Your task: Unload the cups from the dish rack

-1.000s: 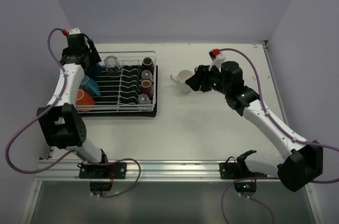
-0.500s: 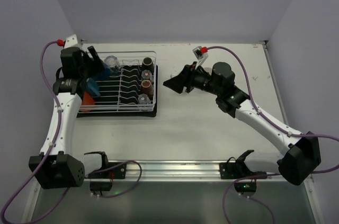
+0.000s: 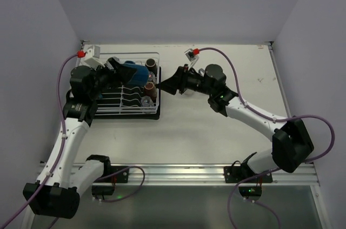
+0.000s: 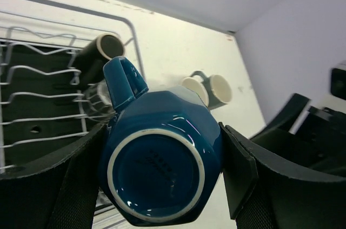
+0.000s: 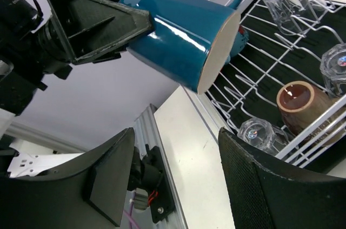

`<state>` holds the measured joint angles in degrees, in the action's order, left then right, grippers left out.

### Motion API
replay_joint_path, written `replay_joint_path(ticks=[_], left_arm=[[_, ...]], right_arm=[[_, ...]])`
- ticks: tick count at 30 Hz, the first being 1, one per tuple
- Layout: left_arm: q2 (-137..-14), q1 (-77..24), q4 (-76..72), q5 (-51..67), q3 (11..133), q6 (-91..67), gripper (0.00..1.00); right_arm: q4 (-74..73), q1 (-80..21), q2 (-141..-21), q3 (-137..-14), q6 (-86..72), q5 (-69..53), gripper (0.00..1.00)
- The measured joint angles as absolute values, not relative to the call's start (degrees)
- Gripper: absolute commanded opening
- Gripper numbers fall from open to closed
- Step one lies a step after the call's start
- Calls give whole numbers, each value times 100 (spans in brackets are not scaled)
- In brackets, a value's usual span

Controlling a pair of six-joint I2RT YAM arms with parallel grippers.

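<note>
While clamped across its body in the left jaws, noted dark blue mug (image 4: 162, 158) lying sideways in the air above the far part of the dish rack (image 3: 116, 111), base toward the left wrist, mouth toward the right. Noted right jaws apart and empty, just right of the rack, facing that mouth.

Judged: a hand-over or carry-out toward the surface (image 3: 205, 148), with cream mug (image 4: 193, 89) and grey mug (image 4: 215, 99) sitting there just right of the rack.

To do well:
- Keep a firm clamp on the glazed wall, likely slippery.
- Stay above the wire rim while travelling right.
- Avoid brown cups (image 3: 152, 65) and glass tumblers (image 5: 257, 131) in the rack's right rows.
- If handing over, close right jaws fully on the mug wall before easing left jaws apart.
- Set down upright, apart from the two mugs.
</note>
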<state>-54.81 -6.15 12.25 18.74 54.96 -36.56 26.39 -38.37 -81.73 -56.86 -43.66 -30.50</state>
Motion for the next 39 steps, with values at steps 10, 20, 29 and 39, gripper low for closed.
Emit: replay_joint_path(ticks=[10, 20, 29, 39], left_arm=[[-5081, -646, -451, 2976, 4442, -4943, 0], [-4875, -1096, -1900, 3221, 3610, -6007, 0], [-4703, -1321, -2421, 2954, 3415, -6600, 65], [-4571, -1369, -1238, 3291, 4189, -5109, 100]], right_arm=[[3109, -3924, -8412, -5749, -4425, -3492, 65], [3688, -4130, -8674, -5861, -4781, -3708, 52], [4777, -4213, -8792, -5859, -5435, -3962, 0], [4674, -4038, -7887, -4748, -5441, -3658, 0]])
